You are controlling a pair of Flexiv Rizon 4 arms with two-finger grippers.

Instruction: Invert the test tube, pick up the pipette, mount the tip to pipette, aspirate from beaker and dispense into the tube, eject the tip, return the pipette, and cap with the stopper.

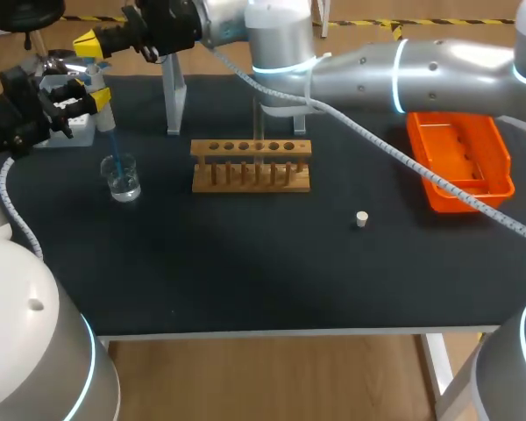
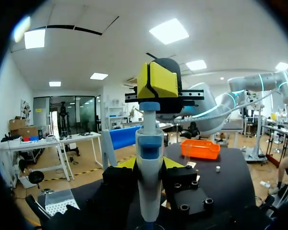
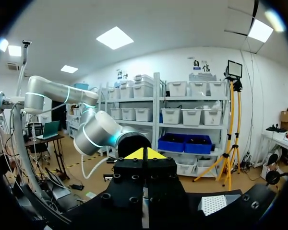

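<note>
Lying nearest the front of the table (image 1: pixel 245 272), right of centre in the head view, the stopper (image 1: pixel 362 219) sits well apart from everything else, presumably kept aside for the capping that closes the task. Behind it at centre stands the wooden rack (image 1: pixel 252 167), where the liquid should end up, though I cannot make out a test tube in it. The orange tray (image 1: pixel 463 151) rests at the right of the frame, probably the drop spot for the used tip. Left of the rack is the beaker (image 1: pixel 123 180) with clear liquid, and the blue tip (image 1: pixel 115 151) reaches down into it, so the aspirating step looks to be in hand. Above the beaker, at the upper left of the frame, the pipette (image 1: pixel 103 110) is held upright so that its tip goes straight down into the glass. The left pincer (image 1: pixel 95 98) clamps the pipette's body from both sides to steady it. Farther back, the right arm crosses the whole table, and the right pincer (image 1: pixel 89 42), fingers pressed together with nothing between them, sits at the plunger end. Closed tips give one blunt point for working the plunger, I judge. A pale stand (image 1: pixel 174 98) rises beside them, likely the pipette's resting place.
</note>
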